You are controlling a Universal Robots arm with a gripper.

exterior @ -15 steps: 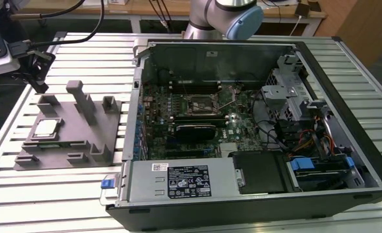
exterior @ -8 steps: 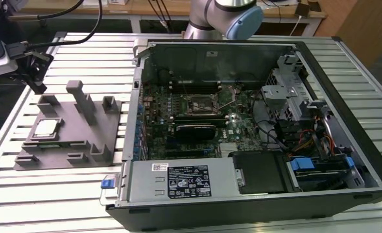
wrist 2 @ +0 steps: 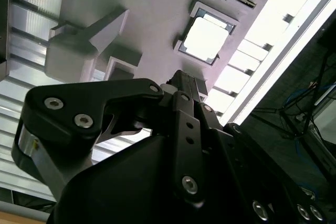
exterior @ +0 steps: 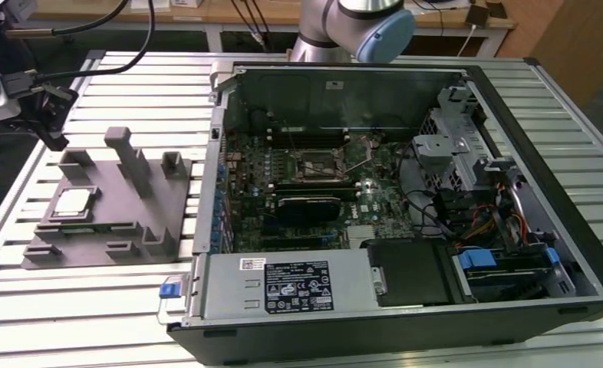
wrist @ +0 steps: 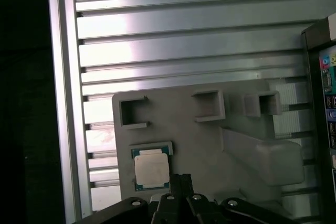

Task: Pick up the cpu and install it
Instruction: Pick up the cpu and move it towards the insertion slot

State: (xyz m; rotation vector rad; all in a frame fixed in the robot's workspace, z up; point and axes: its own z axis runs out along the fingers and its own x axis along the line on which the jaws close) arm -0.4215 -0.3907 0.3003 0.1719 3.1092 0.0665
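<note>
1. The gripper hung above the grey moulded tray, its fingers pressed together, holding nothing;
2. the cpu lay flat in its tray recess, below and just beside the fingertips, untouched;
3. risk, as I judged: descending with fingers together, off-centre, would knock or tilt the chip.
</note>
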